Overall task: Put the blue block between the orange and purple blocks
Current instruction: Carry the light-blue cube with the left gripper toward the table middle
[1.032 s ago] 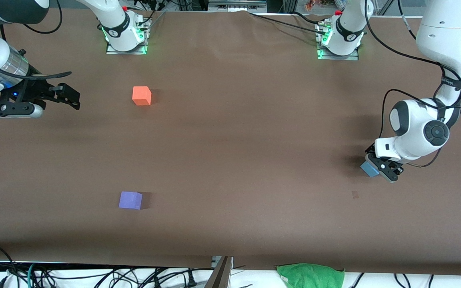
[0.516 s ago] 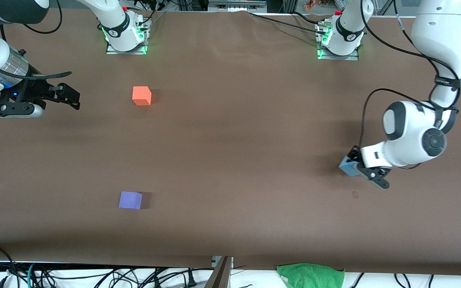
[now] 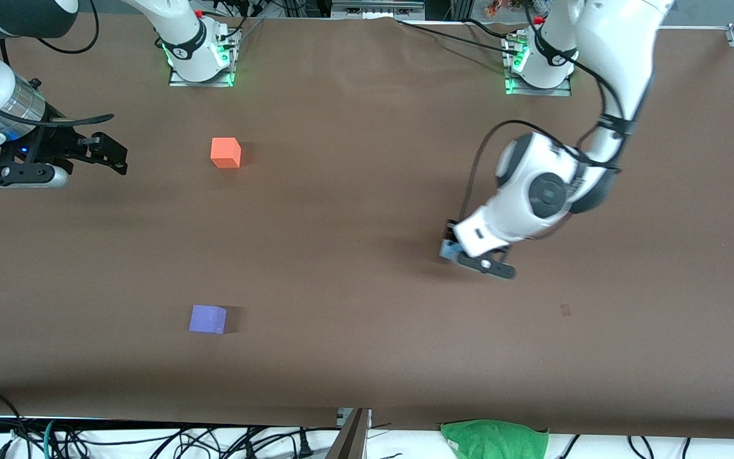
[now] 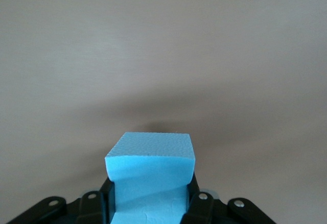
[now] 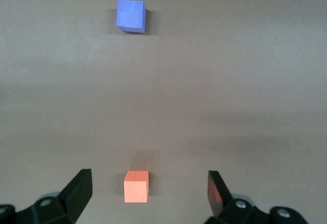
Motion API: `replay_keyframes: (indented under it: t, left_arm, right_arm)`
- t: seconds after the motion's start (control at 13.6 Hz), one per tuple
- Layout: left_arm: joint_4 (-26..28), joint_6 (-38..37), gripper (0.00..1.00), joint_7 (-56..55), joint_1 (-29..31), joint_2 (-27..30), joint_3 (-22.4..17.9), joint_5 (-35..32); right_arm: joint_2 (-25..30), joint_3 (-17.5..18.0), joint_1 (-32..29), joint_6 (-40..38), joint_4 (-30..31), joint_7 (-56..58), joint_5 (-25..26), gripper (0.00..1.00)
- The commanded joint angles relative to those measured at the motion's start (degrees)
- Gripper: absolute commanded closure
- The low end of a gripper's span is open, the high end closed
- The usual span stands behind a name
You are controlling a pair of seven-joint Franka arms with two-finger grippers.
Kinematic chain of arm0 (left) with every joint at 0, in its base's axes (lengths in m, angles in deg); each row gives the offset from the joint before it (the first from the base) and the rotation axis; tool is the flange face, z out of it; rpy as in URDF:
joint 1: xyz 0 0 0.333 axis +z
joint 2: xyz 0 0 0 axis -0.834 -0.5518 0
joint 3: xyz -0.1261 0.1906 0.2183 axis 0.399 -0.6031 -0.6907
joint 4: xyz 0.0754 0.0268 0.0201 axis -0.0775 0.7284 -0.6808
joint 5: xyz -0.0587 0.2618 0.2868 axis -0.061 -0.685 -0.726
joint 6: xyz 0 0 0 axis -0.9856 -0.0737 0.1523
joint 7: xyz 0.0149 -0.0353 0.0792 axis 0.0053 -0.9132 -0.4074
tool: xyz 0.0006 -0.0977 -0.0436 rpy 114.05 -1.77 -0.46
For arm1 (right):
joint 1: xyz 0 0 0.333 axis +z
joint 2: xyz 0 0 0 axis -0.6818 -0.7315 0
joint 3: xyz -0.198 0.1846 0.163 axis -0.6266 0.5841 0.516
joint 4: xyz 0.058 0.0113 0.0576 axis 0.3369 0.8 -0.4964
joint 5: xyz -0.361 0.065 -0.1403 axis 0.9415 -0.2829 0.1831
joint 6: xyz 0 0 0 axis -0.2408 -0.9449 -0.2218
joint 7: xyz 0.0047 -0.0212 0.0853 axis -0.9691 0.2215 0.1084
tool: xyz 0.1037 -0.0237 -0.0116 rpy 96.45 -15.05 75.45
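I have the small sky-blue matte foam cube [image 4: 151,170] pinched in the left gripper [image 3: 466,253], jaws closed on its two side faces, so the top of the block stands clear ahead of the fingers in the left wrist view. In the front view only a sliver of the blue block shows under the white wrist. The gripper carries it low over bare brown table [image 3: 354,268], well apart from the other two blocks and toward the middle of the table. I judge this to be the carry leg of the job, with the placing not yet done.

The target gap lies between the bright orange matte cube [image 3: 225,152] and the muted violet-purple matte cube [image 3: 208,319]. The orange one sits farther from the front camera, the purple one nearer, well apart from each other, so there is ample room to set a third cube between them without touching either. A grip on the sides suits a straight lowering onto the table.

The right gripper [image 3: 109,153] waits over the right arm's end of the table, jaws wide open and holding nothing; its wrist view looks across the orange cube to the purple one. It hangs beside the orange cube but apart from it, and I judge it clear of my path. Nothing else lies on the brown surface between the blue block and the gap. A green cloth [image 3: 494,438] and cables sit off the table edge nearest the front camera, out of the way.
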Motion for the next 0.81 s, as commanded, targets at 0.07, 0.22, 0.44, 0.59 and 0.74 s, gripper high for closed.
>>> replay_keyframes:
  t: [0.07,0.22,0.44,0.59,0.74]
  left_arm:
    - [-6.9,1.2,0.91,-16.3,-7.2,-5.6,-1.0,-4.4]
    - [-10.6,1.2,0.91,-23.7,-11.1,-8.9,-1.3,-7.5]
    - [-16.3,1.2,0.88,-34.8,-15.6,-14.0,-1.5,-13.7]
    - [-19.0,1.2,0.88,-37.9,-18.3,-17.3,-1.9,-14.0]
    - [-20.8,1.2,0.86,-42.3,-20.7,-19.2,-3.2,-15.6]
  right_arm:
    - [-0.4,0.0,-0.1,-1.1,-1.4,0.5,0.0,0.0]
    - [-0.4,0.0,-0.1,-0.7,-1.4,0.4,0.0,0.0]
    - [-0.4,0.0,-0.1,-0.4,-1.4,0.4,-0.1,0.0]
    - [-0.4,0.0,-0.1,-0.4,-1.4,0.4,-0.1,0.0]
    - [-0.4,0.0,-0.1,-0.4,-1.4,0.4,-0.3,0.0]
